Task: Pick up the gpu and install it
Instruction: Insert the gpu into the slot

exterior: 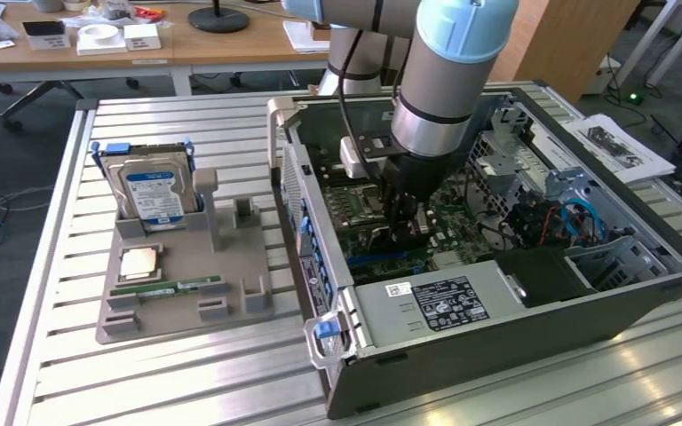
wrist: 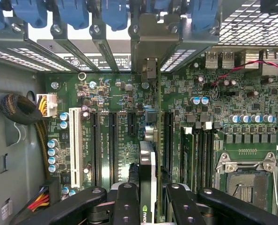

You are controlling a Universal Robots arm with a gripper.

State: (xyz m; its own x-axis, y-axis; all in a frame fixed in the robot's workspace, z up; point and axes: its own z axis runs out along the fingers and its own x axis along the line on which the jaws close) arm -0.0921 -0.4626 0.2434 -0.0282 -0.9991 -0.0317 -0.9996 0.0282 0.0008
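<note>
Wrist view: clamped partway shut on the edge-on gpu (wrist: pixel 147 159) by the claw (wrist: pixel 150 194), facing the motherboard (wrist: pixel 115 93); exterior view, inside the open computer case (exterior: pixel 495 311), three o'clock from the parts tray (exterior: pixel 175 302).

Open PC case (exterior: pixel 299 222): clear room above motherboard (wrist: pixel 125 93) slots (wrist: pixel 113 140); PSU (exterior: pixel 436 302), drive cage (exterior: pixel 625 257) & cables (exterior: pixel 567 217) crowd the exterior view's right; blue latches (wrist: pixel 73 11) hem slot ends; gripper (wrist: pixel 150 192) w/ gpu (wrist: pixel 147 157) fills mid gap.

Counting one gpu (wrist: pixel 147 168), one hard drive (exterior: pixel 154 193), one memory stick (exterior: pixel 181 287), one processor chip (exterior: pixel 139 262), one open computer case (exterior: pixel 495 355).
</note>
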